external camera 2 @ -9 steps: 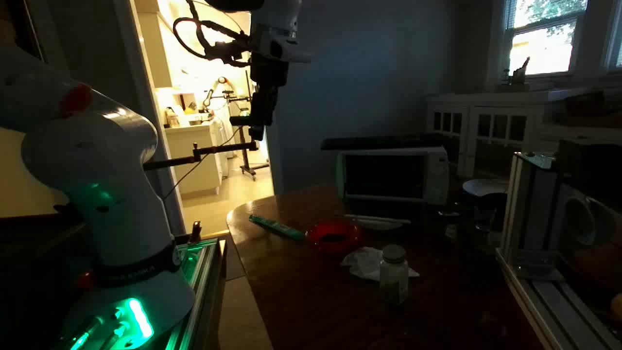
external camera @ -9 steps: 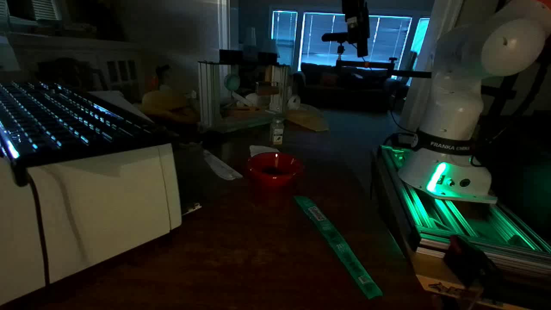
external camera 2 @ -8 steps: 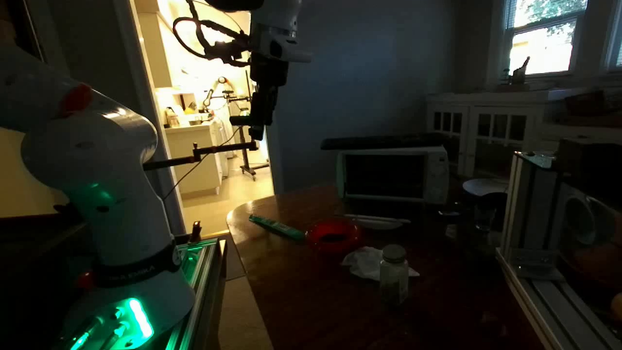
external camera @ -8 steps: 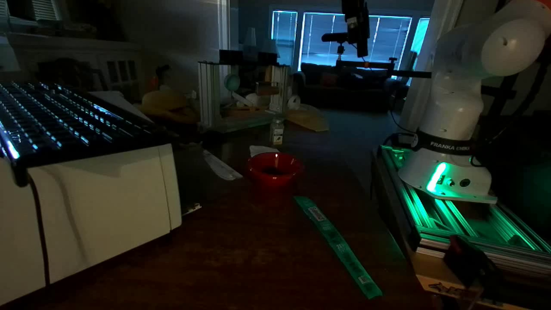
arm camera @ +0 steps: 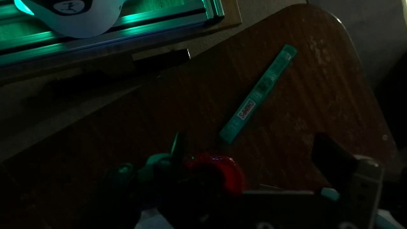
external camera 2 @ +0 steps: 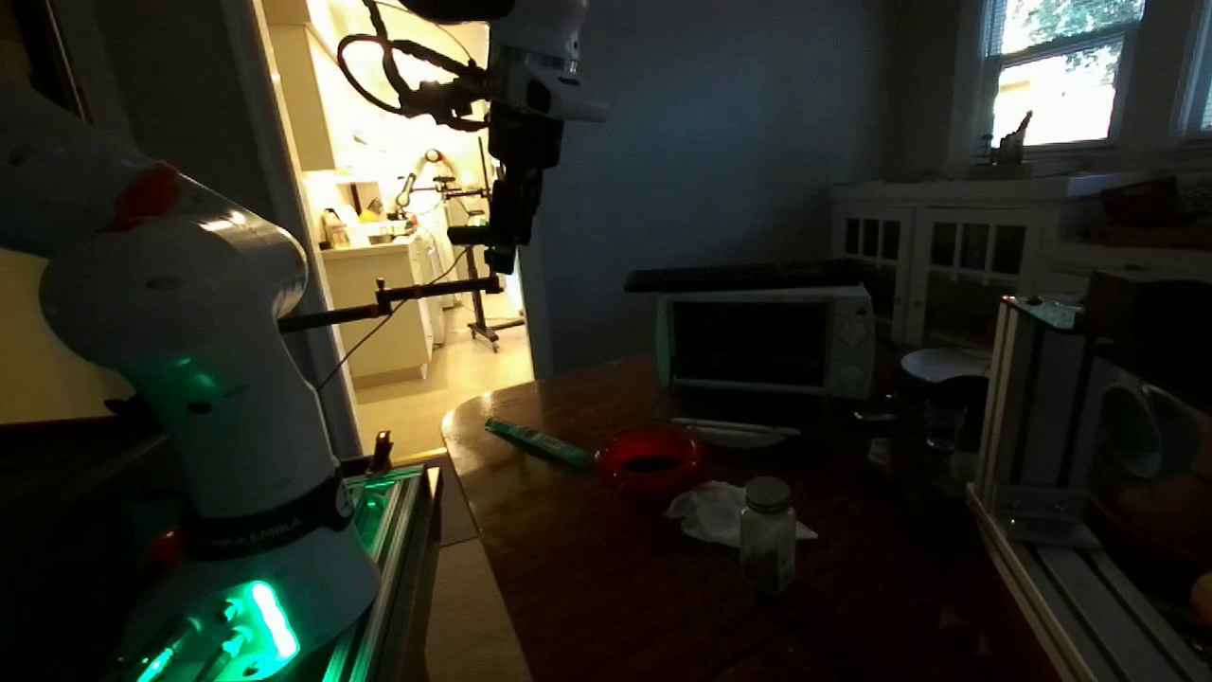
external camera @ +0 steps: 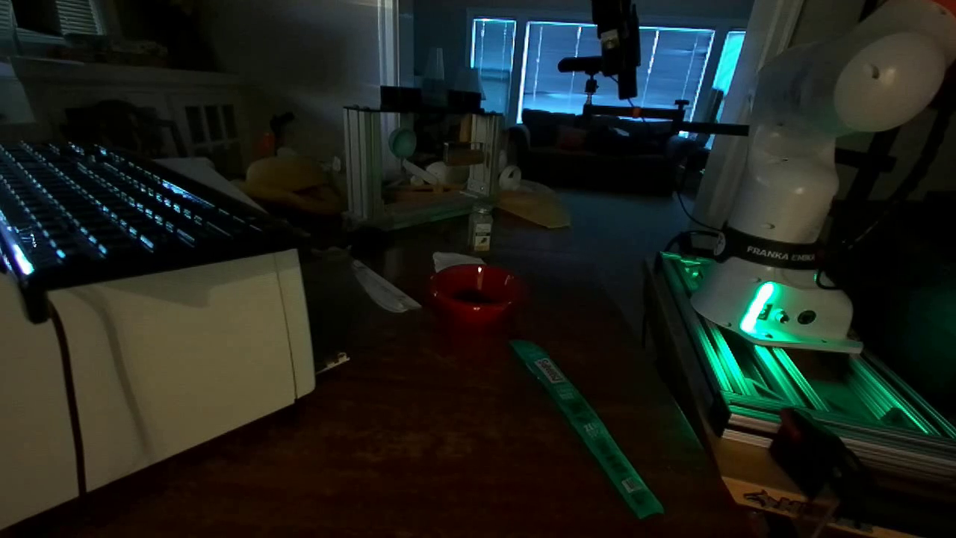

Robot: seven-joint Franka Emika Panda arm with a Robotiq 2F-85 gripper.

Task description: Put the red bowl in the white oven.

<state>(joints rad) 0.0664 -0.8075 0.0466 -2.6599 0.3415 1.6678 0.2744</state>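
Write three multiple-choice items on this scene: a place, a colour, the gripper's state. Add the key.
1. Where is the red bowl relative to the white oven?
A inside it
B on the table outside
C atop it

2. What colour is the long packet?
A yellow
B white
C green

3. How does the gripper stand?
A open
B shut on the bowl
C shut on nothing

1 B: both exterior views show it there.
2 C: every view shows it green.
3 A: its fingers stand apart in the wrist view.
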